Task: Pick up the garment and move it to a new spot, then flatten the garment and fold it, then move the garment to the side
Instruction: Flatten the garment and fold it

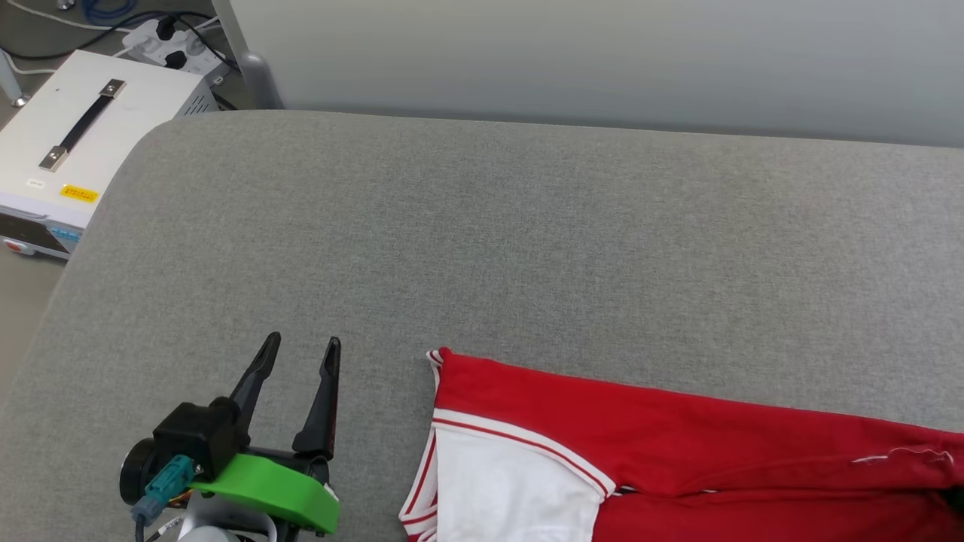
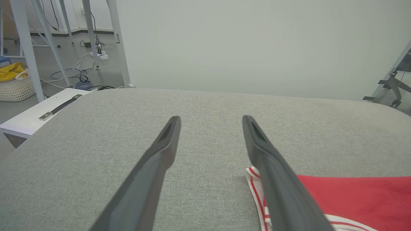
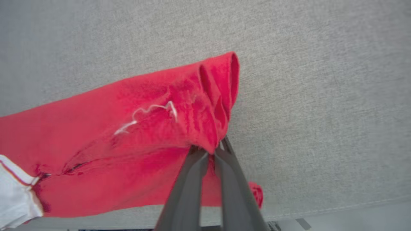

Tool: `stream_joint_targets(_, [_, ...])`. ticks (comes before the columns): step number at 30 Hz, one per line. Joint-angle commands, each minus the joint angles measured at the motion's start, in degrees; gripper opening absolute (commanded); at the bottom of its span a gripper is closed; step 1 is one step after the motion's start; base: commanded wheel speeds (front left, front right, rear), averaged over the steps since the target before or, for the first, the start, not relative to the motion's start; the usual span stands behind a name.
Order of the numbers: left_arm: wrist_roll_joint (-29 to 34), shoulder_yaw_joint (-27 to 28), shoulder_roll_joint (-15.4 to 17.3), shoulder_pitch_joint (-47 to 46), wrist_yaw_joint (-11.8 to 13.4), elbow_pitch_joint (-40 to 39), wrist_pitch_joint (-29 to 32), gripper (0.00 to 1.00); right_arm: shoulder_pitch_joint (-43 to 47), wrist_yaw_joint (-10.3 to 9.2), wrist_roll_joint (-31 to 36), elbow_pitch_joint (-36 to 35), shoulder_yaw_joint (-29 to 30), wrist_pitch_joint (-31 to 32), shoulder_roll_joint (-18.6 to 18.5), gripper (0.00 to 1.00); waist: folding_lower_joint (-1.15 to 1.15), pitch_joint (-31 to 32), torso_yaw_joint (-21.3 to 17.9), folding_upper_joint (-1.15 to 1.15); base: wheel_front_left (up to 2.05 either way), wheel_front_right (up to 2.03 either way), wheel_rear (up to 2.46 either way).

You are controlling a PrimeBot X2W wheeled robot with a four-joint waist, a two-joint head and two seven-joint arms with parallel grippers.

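Observation:
The garment (image 1: 678, 444), a red T-shirt with a white sleeve and red-and-white stripe trim, lies folded along the grey surface (image 1: 482, 248) at the lower right of the head view. In the right wrist view my right gripper (image 3: 209, 150) is shut on a bunched red edge of the garment (image 3: 128, 138), which puckers up around the fingertips. My left gripper (image 1: 300, 348) hovers open to the left of the striped sleeve cuff, nothing between its fingers. In the left wrist view, the left gripper (image 2: 210, 120) points across the surface, with the garment's corner (image 2: 350, 199) beside its right finger.
A white equipment box (image 1: 83, 143) with a black handle stands off the surface's far left corner, with a power strip (image 1: 169, 41) and cables behind it. A pale wall (image 1: 602, 60) backs the surface. A wicker basket (image 2: 16, 88) sits on the floor at left.

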State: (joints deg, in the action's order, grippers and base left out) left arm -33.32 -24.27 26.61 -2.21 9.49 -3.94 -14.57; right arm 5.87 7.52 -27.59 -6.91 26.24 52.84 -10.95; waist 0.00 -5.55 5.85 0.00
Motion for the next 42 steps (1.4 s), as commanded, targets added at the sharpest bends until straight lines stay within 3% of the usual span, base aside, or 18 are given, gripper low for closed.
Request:
stream_joint_targets(1, [0.6,-0.2,0.0,0.9,0.4,0.0,0.1,1.00,-0.8,-0.03,-3.0,-0.5,0.6,1.3,1.9,0.00,0.00,0.2,-0.1,0.00,0.00,0.00,0.00])
stream_joint_targets(5, [0.5,-0.4,0.0,0.8,0.3,0.0,0.1,1.00,-2.8,-0.03,-13.5,-2.5,1.3,7.4,6.7,0.00,0.00,0.4,0.0,0.00,0.00,0.00,0.00])
stream_joint_targets(9, [0.4,-0.6,0.0,0.5,0.2,0.1,0.3,1.00,-4.1,-0.03,-29.2,-0.8,0.9,11.9,8.0,0.00,0.00,0.6,0.3,0.00,0.00,0.00,0.00])
stream_joint_targets(12, [0.3,-0.9,0.0,0.3,0.1,0.1,0.5,1.00,-3.7,-0.03,-42.4,3.5,-4.1,11.3,8.0,0.00,0.00,0.6,0.9,0.00,0.00,0.00,0.00])
stream_joint_targets(17, [0.3,-1.4,-0.3,-0.9,-0.5,0.2,0.6,1.00,-4.0,-0.03,-57.1,6.1,-16.8,5.3,8.1,0.00,0.00,-0.3,2.4,0.00,0.00,0.00,0.00])
stream_joint_targets(24, [0.3,-1.8,-1.2,-2.9,-1.4,1.0,0.4,1.00,-7.7,-0.03,-63.9,7.8,-32.1,-2.5,8.1,0.00,0.00,-2.4,5.3,0.00,0.00,0.00,0.00])
stream_joint_targets(27, [0.4,-1.9,-1.8,-3.9,-2.0,1.5,0.2,1.00,-9.8,-0.03,-64.4,9.0,-37.3,-6.3,8.1,0.00,0.00,-3.7,6.5,0.00,0.00,0.00,0.00])
stream_joint_targets(28, [0.5,-1.7,-2.8,-5.1,-3.0,2.4,-0.1,1.00,-12.4,-0.03,-60.8,11.9,-41.2,-11.0,8.1,0.00,0.00,-5.4,8.0,0.00,0.00,0.00,0.00])
stream_joint_targets(33, [0.9,-1.0,-3.8,-5.8,-4.1,3.7,-0.3,1.00,-13.8,-0.03,-57.0,15.1,-42.4,-15.3,8.1,0.00,0.00,-6.8,8.8,0.00,0.00,0.00,0.00])
stream_joint_targets(34, [1.0,-0.8,-4.0,-5.9,-4.3,4.0,-0.3,1.00,-14.1,-0.03,-56.4,15.5,-42.3,-16.6,8.1,0.27,0.00,-7.0,8.8,0.00,0.00,0.00,0.00])
stream_joint_targets(35, [1.1,-0.6,-4.2,-5.9,-4.5,4.2,-0.3,1.00,-14.2,-0.03,-56.2,15.8,-42.5,-17.3,8.1,0.42,0.00,-7.2,8.8,0.00,0.00,0.00,0.00])
stream_joint_targets(36, [1.3,-0.4,-4.4,-6.0,-4.7,4.4,-0.4,1.00,-14.4,-0.03,-56.1,15.9,-42.8,-17.9,8.1,0.73,0.00,-7.3,8.7,0.00,0.00,0.00,0.00])
stream_joint_targets(37, [1.4,-0.2,-4.6,-6.0,-4.9,4.6,-0.4,1.00,-14.6,-0.03,-56.0,15.9,-42.9,-18.7,8.1,0.94,0.00,-7.3,8.6,0.00,0.00,0.00,0.00])
stream_joint_targets(38, [1.5,0.0,-4.7,-6.0,-5.1,4.8,-0.4,1.00,-14.7,-0.03,-56.1,15.8,-43.2,-19.4,8.1,1.00,0.00,-7.3,8.5,0.00,0.00,0.00,0.00])
stream_joint_targets(42, [2.2,0.7,-5.3,-6.1,-5.9,5.3,-0.4,1.00,-14.8,-0.03,-55.4,14.4,-43.7,-21.4,8.1,1.00,0.00,-6.7,7.9,0.00,0.00,0.00,0.00])
